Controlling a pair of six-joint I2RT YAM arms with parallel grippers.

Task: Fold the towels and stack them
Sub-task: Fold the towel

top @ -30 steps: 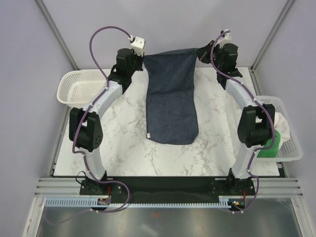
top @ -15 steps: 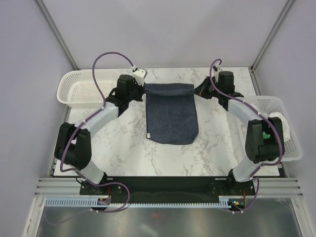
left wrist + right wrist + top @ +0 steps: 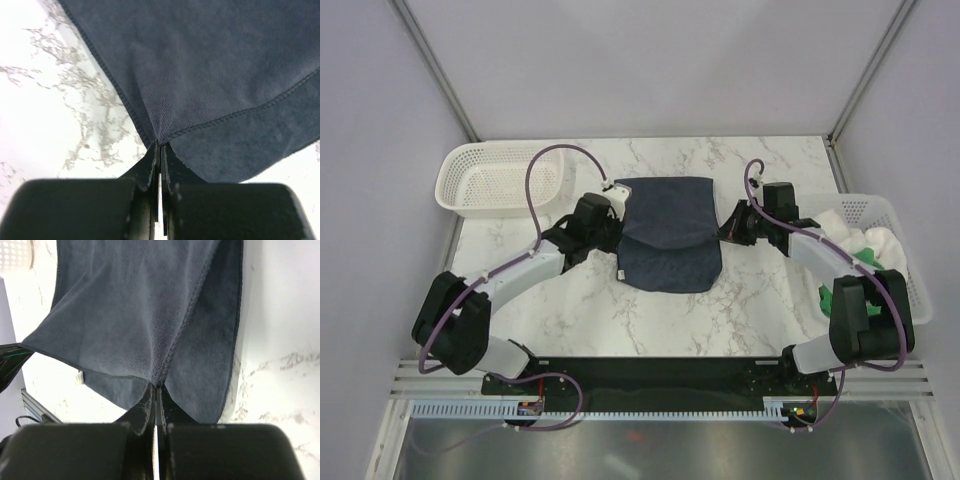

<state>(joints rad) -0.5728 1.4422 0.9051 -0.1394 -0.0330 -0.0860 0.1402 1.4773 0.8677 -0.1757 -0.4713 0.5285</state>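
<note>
Marble table point(image 3: 570, 310) at frame center carries the navy towel point(image 3: 670, 262), partly folded over, its long axis running top to bottom. Left gripper point(image 3: 618, 234) and right gripper point(image 3: 724, 236) each clench a corner of the upper layer.

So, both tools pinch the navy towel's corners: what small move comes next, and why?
Probably draw both held corners on to the towel's near edge before letting go. The left tool and right tool are each shut on a corner of the navy towel, and the folded-over layer stops short of that edge, leaving a strip of the lower layer uncovered.
</note>
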